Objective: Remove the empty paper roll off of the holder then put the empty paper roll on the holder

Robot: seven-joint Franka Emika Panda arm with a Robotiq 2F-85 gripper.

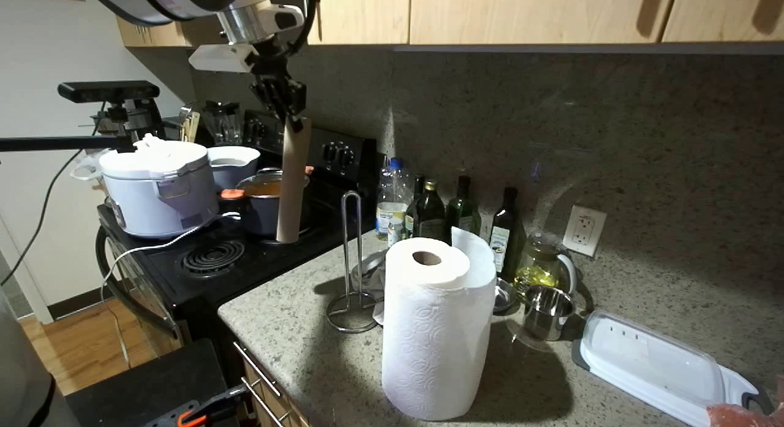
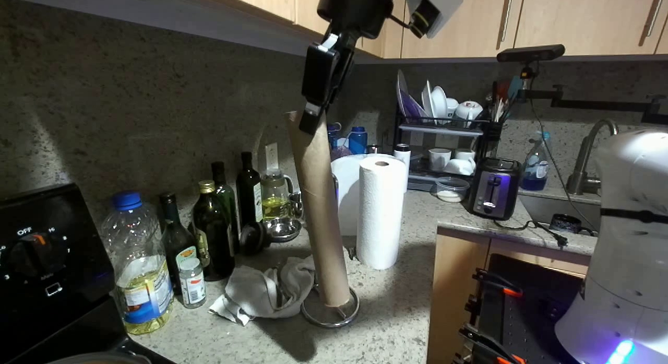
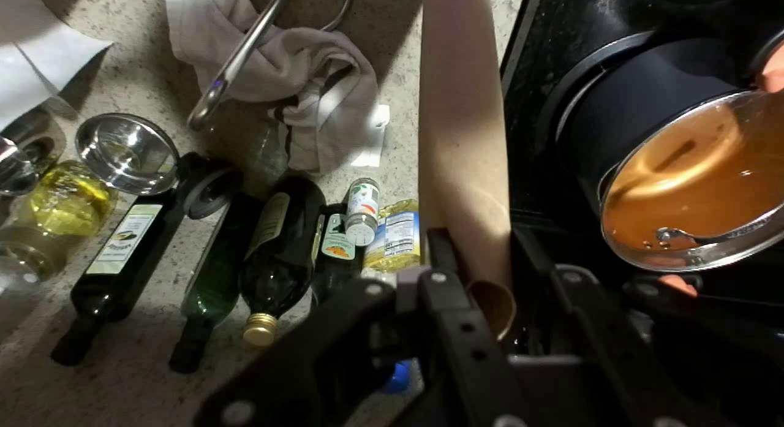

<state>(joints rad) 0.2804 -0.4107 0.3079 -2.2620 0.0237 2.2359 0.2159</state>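
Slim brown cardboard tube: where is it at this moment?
In an exterior view, the slim brown cardboard tube hangs from the black fingers, to the picture's left of the upright metal wire holder.

The gripper point(image 1: 293, 123) has the tube point(image 1: 294, 182) pinched up top, slightly tilted, apart from the holder point(image 1: 346, 255), towel roll point(image 1: 433, 347) nearby!
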